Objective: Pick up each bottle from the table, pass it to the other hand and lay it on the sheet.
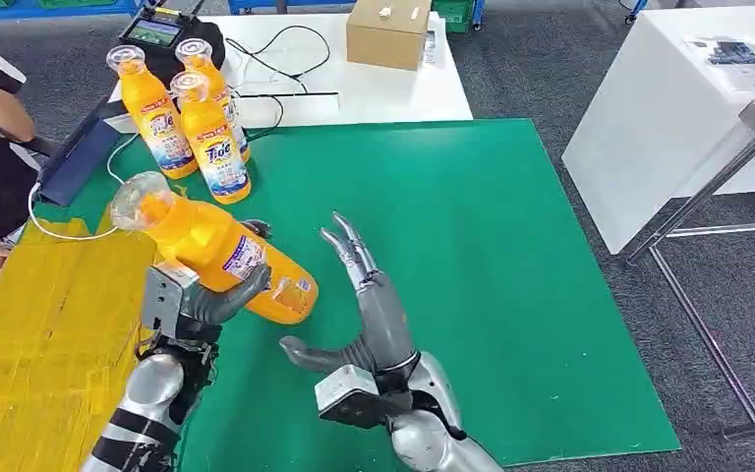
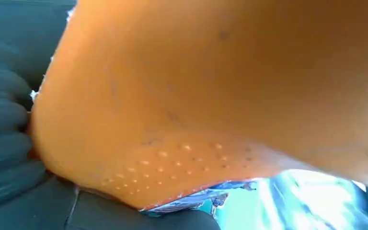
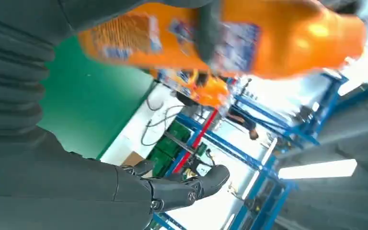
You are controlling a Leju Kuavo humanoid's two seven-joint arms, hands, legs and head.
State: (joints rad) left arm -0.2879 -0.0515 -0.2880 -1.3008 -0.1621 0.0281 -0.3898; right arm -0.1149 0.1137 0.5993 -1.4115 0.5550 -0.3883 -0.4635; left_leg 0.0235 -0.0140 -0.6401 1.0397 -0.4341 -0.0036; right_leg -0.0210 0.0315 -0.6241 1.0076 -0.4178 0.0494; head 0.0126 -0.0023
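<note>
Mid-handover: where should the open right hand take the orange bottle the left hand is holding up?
Grip the orange plastic bottle at its lower body, the bare stretch by the base, coming in from the robot's right. It lies tilted, clear cap up and away to the left, the left hand wraps the middle, and the base points toward the open right hand.

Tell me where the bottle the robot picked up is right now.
In the head view the orange Tide bottle is held tilted in the left hand, above the green sheet, just left of the open right hand.
</note>
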